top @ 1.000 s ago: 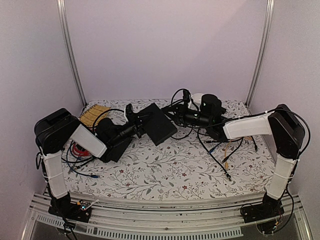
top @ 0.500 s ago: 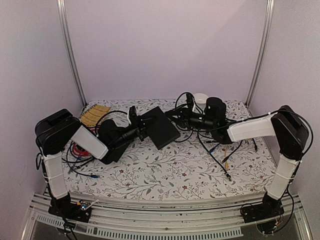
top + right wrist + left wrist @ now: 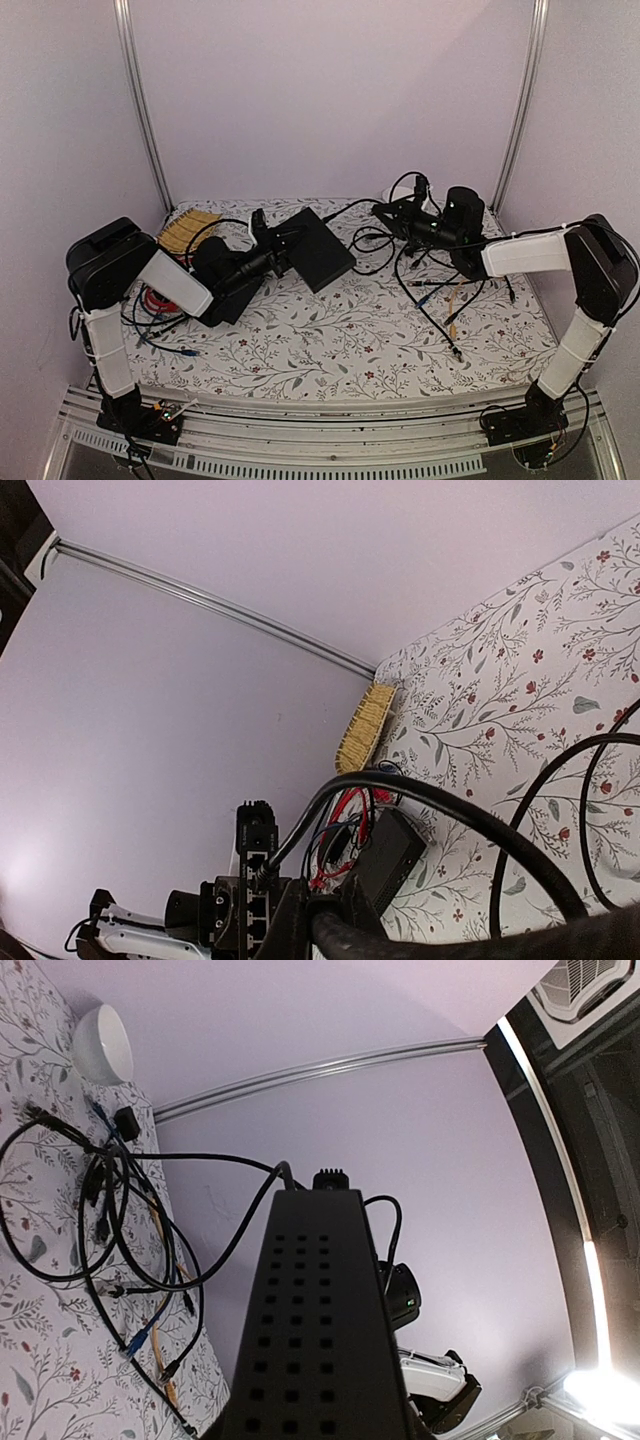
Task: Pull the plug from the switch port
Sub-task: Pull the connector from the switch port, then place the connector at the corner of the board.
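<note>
The switch (image 3: 320,250) is a flat black box held off the table at the back middle. My left gripper (image 3: 280,252) is shut on its near edge. In the left wrist view its vented face (image 3: 315,1320) fills the centre and hides the fingers. My right gripper (image 3: 385,210) is to the switch's right, shut on a black cable (image 3: 350,207) that runs to the switch's far corner. In the right wrist view the cable (image 3: 420,800) arcs from my gripper (image 3: 335,920) to a plug (image 3: 252,855) at the switch's row of sockets (image 3: 243,900). I cannot tell whether the plug is seated.
A tangle of loose black, orange and blue cables (image 3: 440,285) lies at the right. Red and blue cables (image 3: 155,300) lie by the left arm, beside a thin black slab (image 3: 392,855). A straw mat (image 3: 188,228) is back left, a white bowl (image 3: 103,1045) at the back.
My right gripper has moved right and back, away from the switch, drawing the black cable out between them. The left gripper holds the switch in nearly the same place.
</note>
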Available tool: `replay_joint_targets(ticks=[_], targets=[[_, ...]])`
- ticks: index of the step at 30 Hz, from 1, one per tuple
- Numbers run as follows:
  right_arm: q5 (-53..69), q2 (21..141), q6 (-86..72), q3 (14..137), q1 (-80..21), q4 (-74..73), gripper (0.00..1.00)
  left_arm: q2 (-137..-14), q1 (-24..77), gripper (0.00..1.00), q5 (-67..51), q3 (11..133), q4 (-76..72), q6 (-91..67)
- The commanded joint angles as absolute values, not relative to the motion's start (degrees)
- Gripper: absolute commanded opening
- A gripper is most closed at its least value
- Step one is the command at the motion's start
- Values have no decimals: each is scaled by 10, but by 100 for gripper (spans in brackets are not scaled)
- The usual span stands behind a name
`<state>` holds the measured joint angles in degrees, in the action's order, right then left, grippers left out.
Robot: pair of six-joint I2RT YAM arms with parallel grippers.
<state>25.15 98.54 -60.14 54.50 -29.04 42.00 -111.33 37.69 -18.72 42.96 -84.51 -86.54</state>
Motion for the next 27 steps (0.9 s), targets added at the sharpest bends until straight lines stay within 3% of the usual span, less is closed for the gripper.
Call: replay_joint_targets(ticks=[1, 11, 19, 27], targets=[[248, 943, -587, 519, -277, 429, 2, -1078, 372, 0, -177, 426, -885, -852], [264, 862, -595, 409, -196, 429, 2, -1066, 369, 0, -174, 420, -860, -821], [260, 878, -614, 331, -147, 439, 2, -1068, 370, 0, -177, 421, -865, -821], [206, 877, -655, 241, -137, 446, 12, -1063, 370, 0, -175, 419, -867, -817]])
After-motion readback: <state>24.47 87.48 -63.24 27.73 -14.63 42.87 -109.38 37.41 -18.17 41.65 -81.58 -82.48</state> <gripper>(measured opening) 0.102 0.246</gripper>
